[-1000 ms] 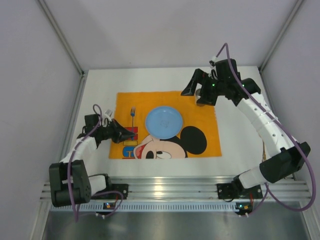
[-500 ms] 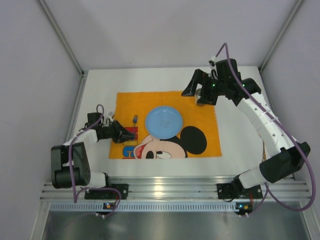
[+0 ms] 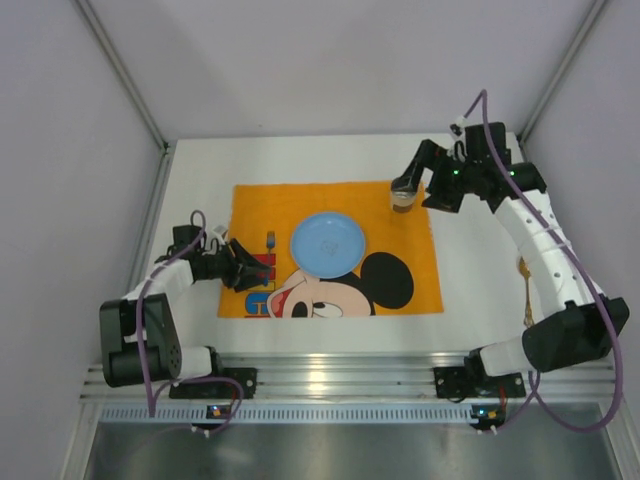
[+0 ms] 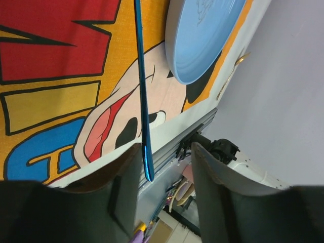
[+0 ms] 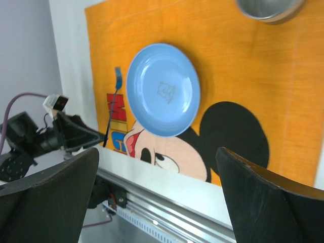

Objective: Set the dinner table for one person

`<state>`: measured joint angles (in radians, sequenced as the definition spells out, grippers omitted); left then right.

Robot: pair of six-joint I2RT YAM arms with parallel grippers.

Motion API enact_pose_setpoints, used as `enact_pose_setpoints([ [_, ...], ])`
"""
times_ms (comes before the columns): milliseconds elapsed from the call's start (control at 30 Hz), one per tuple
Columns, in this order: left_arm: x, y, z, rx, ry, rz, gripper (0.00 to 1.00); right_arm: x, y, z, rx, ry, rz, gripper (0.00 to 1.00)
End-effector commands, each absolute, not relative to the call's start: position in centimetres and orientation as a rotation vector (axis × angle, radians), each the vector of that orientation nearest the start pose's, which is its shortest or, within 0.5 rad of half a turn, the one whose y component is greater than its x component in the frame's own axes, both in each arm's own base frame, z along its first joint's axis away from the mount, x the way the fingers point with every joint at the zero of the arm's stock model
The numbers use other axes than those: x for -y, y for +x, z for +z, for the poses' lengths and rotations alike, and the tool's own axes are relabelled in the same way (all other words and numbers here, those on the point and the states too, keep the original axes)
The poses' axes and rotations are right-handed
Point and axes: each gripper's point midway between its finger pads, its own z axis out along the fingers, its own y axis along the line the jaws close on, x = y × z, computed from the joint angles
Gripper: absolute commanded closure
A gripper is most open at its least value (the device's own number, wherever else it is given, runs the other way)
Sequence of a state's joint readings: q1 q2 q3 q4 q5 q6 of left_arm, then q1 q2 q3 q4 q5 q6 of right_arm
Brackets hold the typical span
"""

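My left gripper (image 4: 166,152), unclenched, straddles the handle tip of the blue fork (image 4: 140,76), whose long axis runs straight up-frame, left of the blue plate (image 4: 202,35), on the Mickey placemat (image 3: 250,200) covering the dinner table (image 3: 200,165).

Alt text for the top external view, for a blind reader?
An orange Mickey Mouse placemat on the white dinner table holds a blue plate, a fork to its left and a cup at the far right corner. Left hand meets the fork's handle; right hand is open.
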<state>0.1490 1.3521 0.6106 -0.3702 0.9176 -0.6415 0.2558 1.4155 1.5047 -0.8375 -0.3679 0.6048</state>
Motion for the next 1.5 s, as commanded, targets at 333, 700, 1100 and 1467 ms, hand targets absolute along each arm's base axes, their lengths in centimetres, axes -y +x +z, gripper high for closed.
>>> enact_pose_setpoints([
  [333, 11.1, 24.1, 14.0, -2.488, -0.634, -1.259, 0.09, -2.1, 29.9, 21.0, -2.461, 0.632, 0.289, 0.0],
  [700, 8.4, 22.2, 12.3, -2.564, -0.631, -0.927, 0.12, 8.8, 25.6, 10.9, -2.534, 1.092, -0.18, 0.0],
  [1100, 8.8, 21.9, 12.4, -2.571, -0.594, -0.936, 0.14, 16.3, 24.7, 6.7, -2.552, 1.246, -0.562, 0.0],
  [1467, 8.8, 22.2, 12.6, -2.55, -0.585, -0.938, 0.14, 18.1, 25.4, 1.6, -2.538, 1.287, -0.604, 0.23],
])
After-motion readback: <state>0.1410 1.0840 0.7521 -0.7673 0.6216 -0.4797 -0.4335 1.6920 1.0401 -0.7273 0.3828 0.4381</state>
